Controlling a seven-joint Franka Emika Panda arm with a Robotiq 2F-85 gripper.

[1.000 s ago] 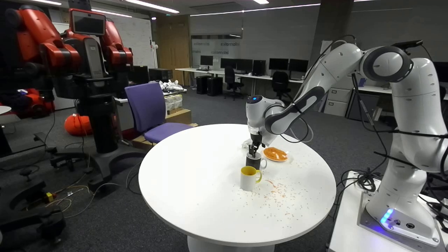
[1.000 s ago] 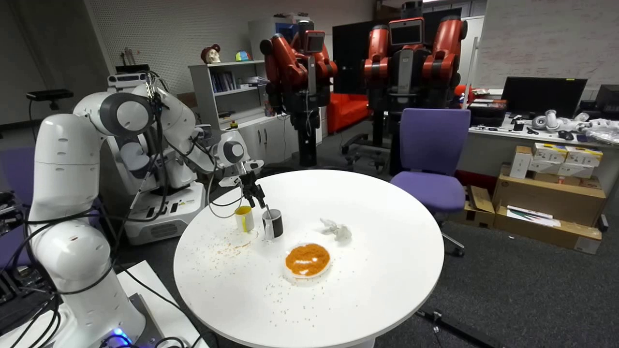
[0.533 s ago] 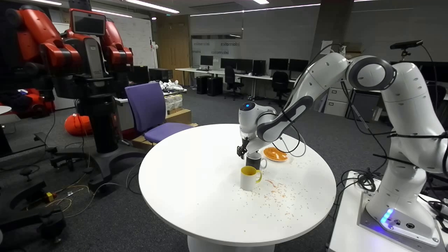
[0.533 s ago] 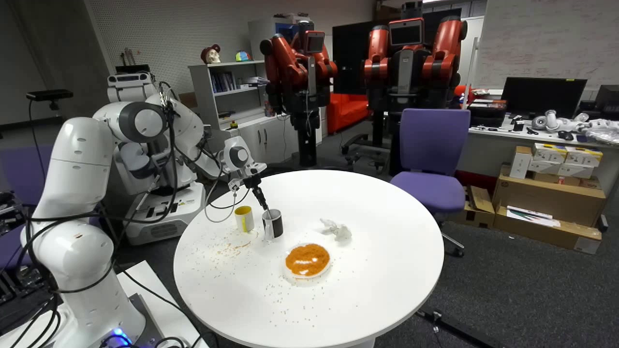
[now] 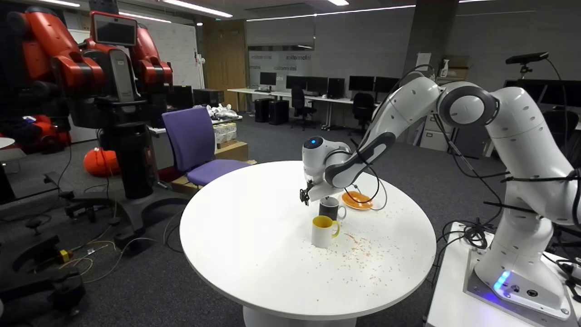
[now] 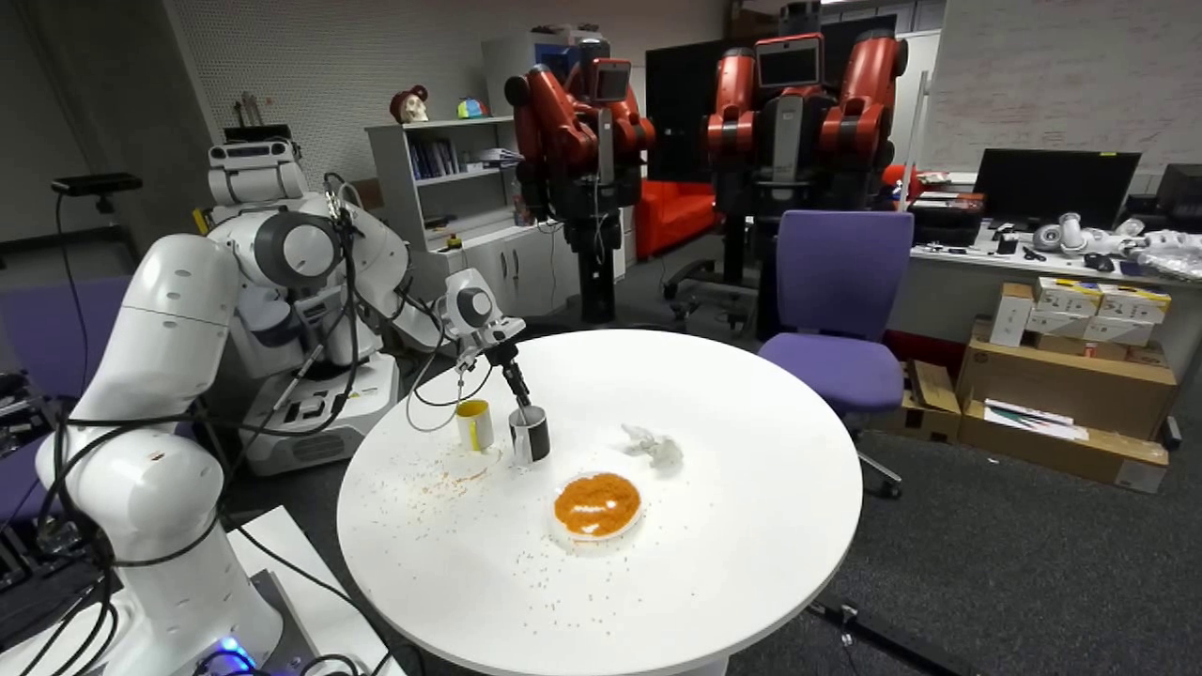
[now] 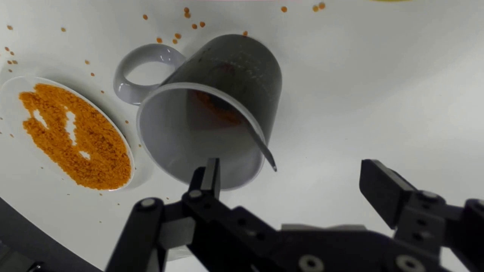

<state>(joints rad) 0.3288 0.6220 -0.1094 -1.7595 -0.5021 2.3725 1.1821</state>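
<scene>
The wrist view is showing us a dark grey mug (image 7: 245, 71), which is standing upright on a round white table (image 6: 751, 422); a slim metal utensil (image 7: 264, 148) is leaning inside it, poking out past the rim, and orange grains (image 7: 223, 111) are lying within. We are seeing the gripper (image 7: 290, 164) released, its two fingers (image 7: 383, 185) standing wide apart, with the utensil's free end showing between them. One finger is overlapping the mug's rim here, and we cannot tell whether they are touching. In an exterior view, the gripper is hanging just above this mug. On the handle side, we are finding a white plate (image 7: 70, 126) carrying a spread layer of grains. In both exterior views, a white mug with a yellow interior (image 5: 321, 235) is standing near the dark one, and loose grains are lying scattered over the table. A crumpled whitish wrapper (image 6: 657, 451) is resting near the plate. Farther out, a purple office chair (image 6: 840, 282) is standing beyond the table, and a red two-armed robot (image 6: 787, 141) is standing behind it.
</scene>
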